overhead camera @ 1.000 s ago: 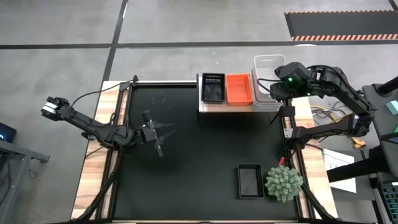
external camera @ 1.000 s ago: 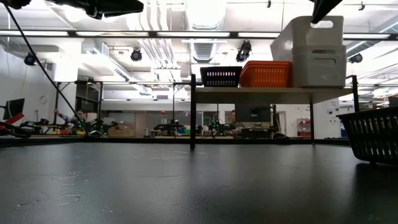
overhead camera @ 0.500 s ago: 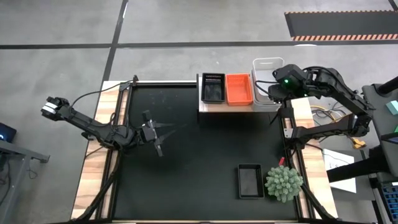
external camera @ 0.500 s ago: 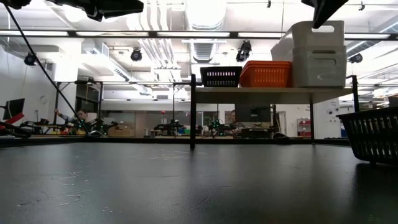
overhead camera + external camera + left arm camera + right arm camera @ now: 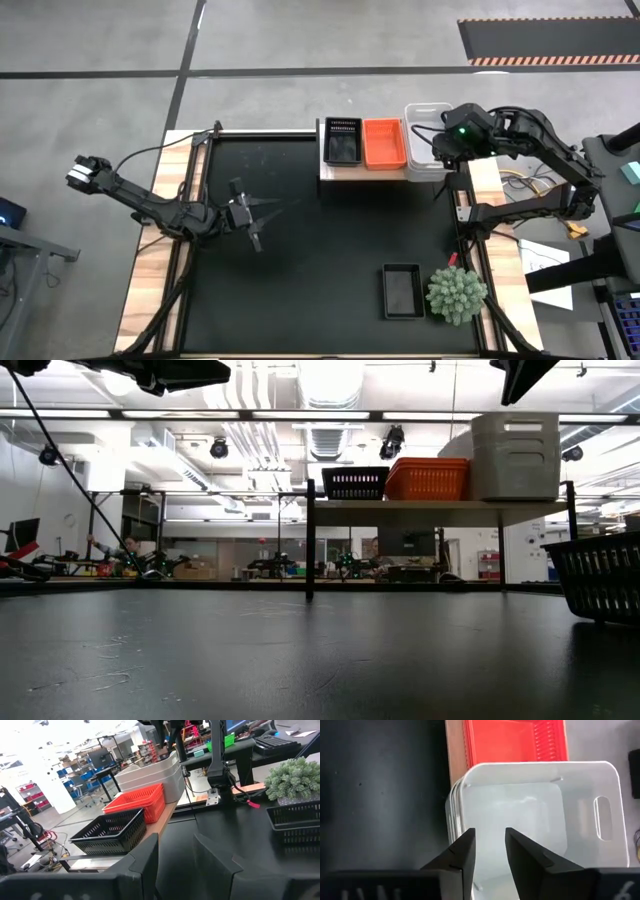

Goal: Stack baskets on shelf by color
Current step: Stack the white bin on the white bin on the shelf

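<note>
The light-wood shelf [image 5: 365, 172] stands at the table's far side. It carries a black basket [image 5: 342, 143], a red-orange basket [image 5: 383, 143] and nested white baskets [image 5: 422, 150], side by side. The white stack sits level in the low view [image 5: 515, 455]. My right gripper [image 5: 489, 837] is open just above the white stack's near end, clear of its rim in the low view [image 5: 520, 375]. Another black basket [image 5: 402, 291] rests flat on the mat at the near right. My left gripper [image 5: 255, 215] hovers open and empty over the mat's left part.
A green spiky plant [image 5: 457, 292] stands right beside the loose black basket, at the mat's near right corner. The middle of the black mat [image 5: 320, 260] is bare. The right arm's base post [image 5: 462, 195] stands at the table's right edge.
The top white basket, tilted and raised above the white stack a second ago, has sunk level into the stack. My right gripper stays above it and now stands clear of its rim.
</note>
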Robot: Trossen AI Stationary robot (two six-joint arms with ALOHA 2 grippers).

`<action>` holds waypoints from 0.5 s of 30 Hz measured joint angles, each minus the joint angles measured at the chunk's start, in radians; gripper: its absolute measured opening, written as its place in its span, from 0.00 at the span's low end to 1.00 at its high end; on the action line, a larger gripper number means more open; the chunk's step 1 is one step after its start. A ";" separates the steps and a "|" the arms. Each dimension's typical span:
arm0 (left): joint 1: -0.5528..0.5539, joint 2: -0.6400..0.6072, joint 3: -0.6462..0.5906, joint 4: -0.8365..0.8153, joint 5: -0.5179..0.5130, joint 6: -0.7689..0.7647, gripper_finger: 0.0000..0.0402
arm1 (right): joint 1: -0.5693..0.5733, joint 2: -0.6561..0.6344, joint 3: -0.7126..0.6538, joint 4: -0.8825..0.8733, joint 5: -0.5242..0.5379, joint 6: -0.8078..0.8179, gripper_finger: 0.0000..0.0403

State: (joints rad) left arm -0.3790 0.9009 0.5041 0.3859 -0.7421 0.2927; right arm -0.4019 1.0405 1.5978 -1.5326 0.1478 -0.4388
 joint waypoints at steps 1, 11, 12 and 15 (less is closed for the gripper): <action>0.000 0.000 0.000 0.000 0.000 0.000 0.26 | 0.000 0.000 0.000 0.000 -0.004 0.005 0.25; 0.000 0.008 -0.002 0.013 0.000 -0.026 0.26 | 0.020 -0.023 -0.047 0.071 -0.400 0.131 0.18; 0.000 0.011 -0.002 0.016 0.000 -0.025 0.26 | 0.030 -0.031 -0.069 0.091 -0.429 0.139 0.16; 0.000 0.020 0.000 0.029 0.000 -0.025 0.26 | 0.059 -0.052 -0.146 0.109 -0.439 0.166 0.12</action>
State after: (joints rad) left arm -0.3794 0.9212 0.5043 0.4149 -0.7418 0.2675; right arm -0.3428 0.9884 1.4520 -1.4232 -0.2915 -0.2724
